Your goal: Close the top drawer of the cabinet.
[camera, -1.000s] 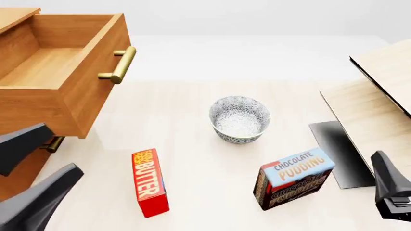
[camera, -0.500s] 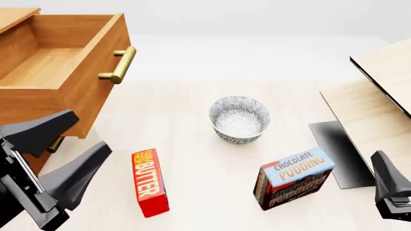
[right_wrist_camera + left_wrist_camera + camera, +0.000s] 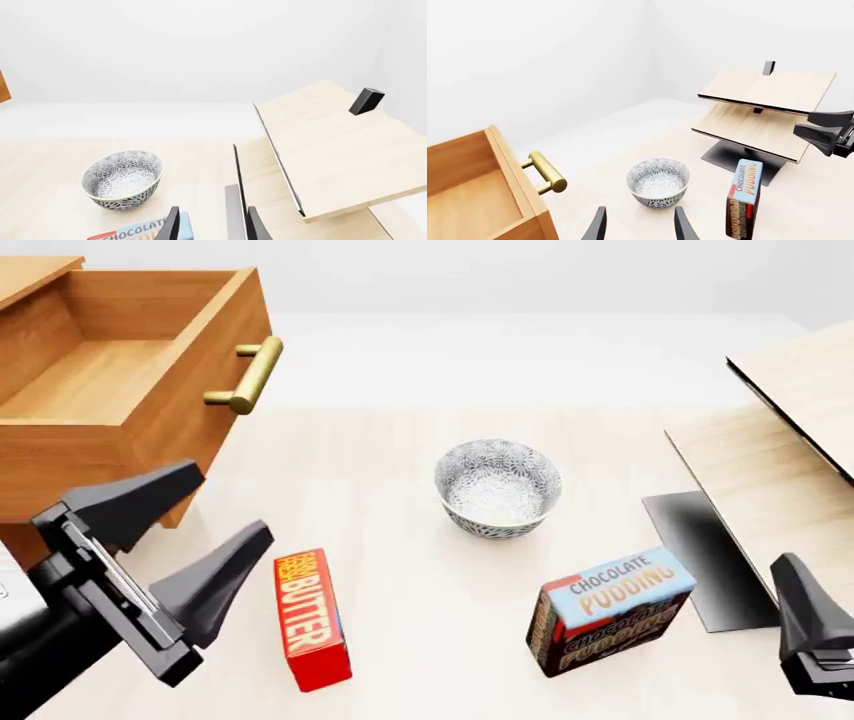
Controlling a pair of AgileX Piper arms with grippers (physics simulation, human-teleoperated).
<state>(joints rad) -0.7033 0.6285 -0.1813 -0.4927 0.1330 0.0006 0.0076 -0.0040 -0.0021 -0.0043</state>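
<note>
the left gripper (image 3: 187, 528) reaches in from the front view's lower left, tilted so its two dark fingers (image 3: 134, 502) point up and to the right. its jaws are spread wide with nothing between them. the right gripper (image 3: 807, 625) sits at the lower right edge, mostly cut off; only one dark finger shows there, and its jaws are spread wide in the right wrist view.

Top drawer (image 3: 127, 390) far left, bowl (image 3: 498, 486) centre, butter box (image 3: 311, 619) and pudding box (image 3: 614, 609) seemingly nearer.
</note>
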